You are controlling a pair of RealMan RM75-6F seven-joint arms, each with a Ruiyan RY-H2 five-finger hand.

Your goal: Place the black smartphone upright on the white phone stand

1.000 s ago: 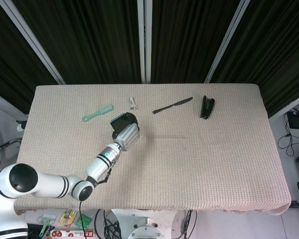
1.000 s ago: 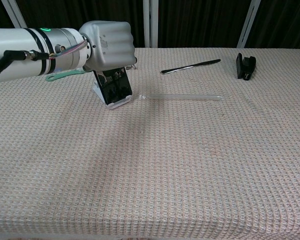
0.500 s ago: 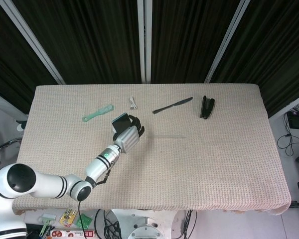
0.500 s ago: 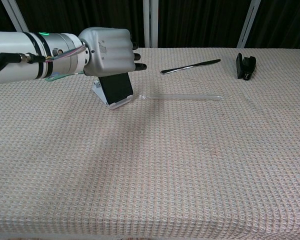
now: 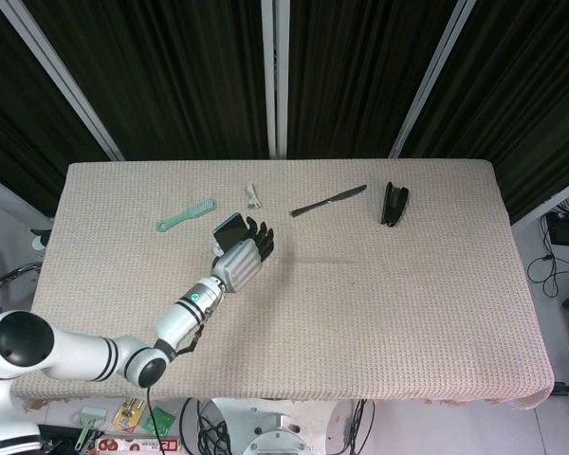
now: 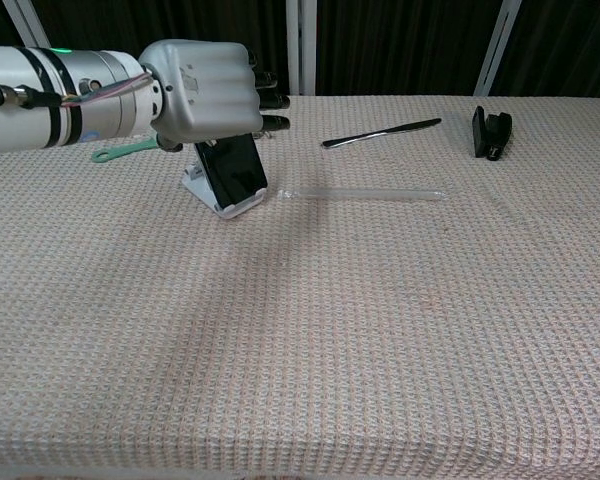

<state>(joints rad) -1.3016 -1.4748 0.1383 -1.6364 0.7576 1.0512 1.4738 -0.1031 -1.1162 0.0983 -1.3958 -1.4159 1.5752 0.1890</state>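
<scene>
The black smartphone [image 6: 235, 168] leans upright on the white phone stand [image 6: 208, 193], left of the table's middle. In the head view its upper part [image 5: 229, 226] shows past my hand. My left hand [image 6: 205, 95] hovers just in front of the phone's upper part with fingers [image 6: 270, 122] spread and nothing in them; no contact with the phone shows. From the head view the left hand [image 5: 242, 254] covers the lower part of the phone and most of the stand. The right hand appears in neither view.
A green comb [image 5: 185, 216] lies to the left at the back, with a small metal clip [image 5: 253, 196] beside it. A knife [image 6: 382, 132] and a black stapler [image 6: 491, 132] lie at the back right. A clear rod [image 6: 365, 193] lies right of the stand.
My left hand has let go of the phone: its fingers have spread and it has risen slightly. The phone stays leaning on the stand.
</scene>
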